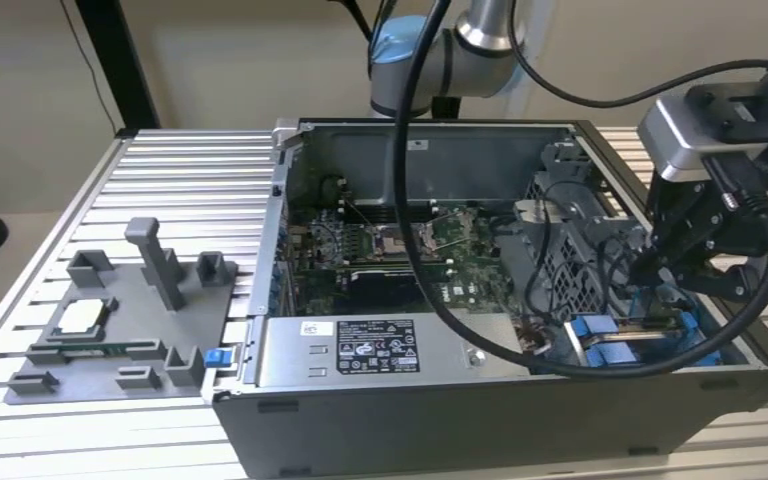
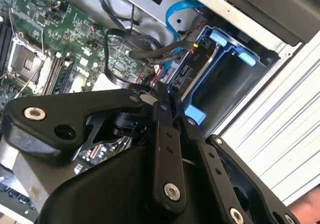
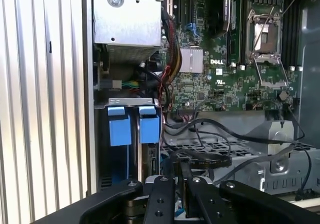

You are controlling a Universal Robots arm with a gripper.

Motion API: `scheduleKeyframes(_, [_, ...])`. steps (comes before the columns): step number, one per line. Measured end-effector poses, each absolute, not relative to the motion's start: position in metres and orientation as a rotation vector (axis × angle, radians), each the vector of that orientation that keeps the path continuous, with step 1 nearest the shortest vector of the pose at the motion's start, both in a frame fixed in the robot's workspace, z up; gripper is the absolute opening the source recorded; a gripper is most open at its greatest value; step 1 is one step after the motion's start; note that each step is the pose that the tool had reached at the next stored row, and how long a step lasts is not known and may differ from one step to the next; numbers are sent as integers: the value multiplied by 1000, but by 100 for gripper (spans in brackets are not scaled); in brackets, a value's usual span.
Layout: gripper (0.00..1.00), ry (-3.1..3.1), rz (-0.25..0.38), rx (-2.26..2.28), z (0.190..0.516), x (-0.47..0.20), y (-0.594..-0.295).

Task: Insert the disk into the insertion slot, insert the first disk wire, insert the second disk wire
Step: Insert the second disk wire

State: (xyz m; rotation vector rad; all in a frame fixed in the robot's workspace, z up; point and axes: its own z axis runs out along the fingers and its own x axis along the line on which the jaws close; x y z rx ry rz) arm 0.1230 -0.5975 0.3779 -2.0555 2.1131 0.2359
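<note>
The pincer hangs inside the open computer case, over the corner of the chassis that sits toward the exterior view's right and near edge of the slatted metal surface. In both wrist views its black fingers stand pressed close together, apparently pinching a dark cable connector, though what they hold cannot be told for certain. The insertion slot, a grey metal bay with blue plastic tabs, lies just beyond the fingertips; a bright blue frame lines its inside, and whether the disk sits within it cannot be told. A light blue cable and a bundle of black wires run from the green motherboard toward the bay. The arm comes down from behind the case, its wrist bent so the pincer points down into the chassis. A grey labelled power-supply box lies along the case's near edge, and a grey fixture tray rests on the surface toward the exterior view's left.
</note>
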Motion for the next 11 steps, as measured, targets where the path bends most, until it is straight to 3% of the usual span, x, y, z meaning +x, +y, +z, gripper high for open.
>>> scheduleKeyframes(11, [0, 2064, 174, -2051, 370, 119, -598])
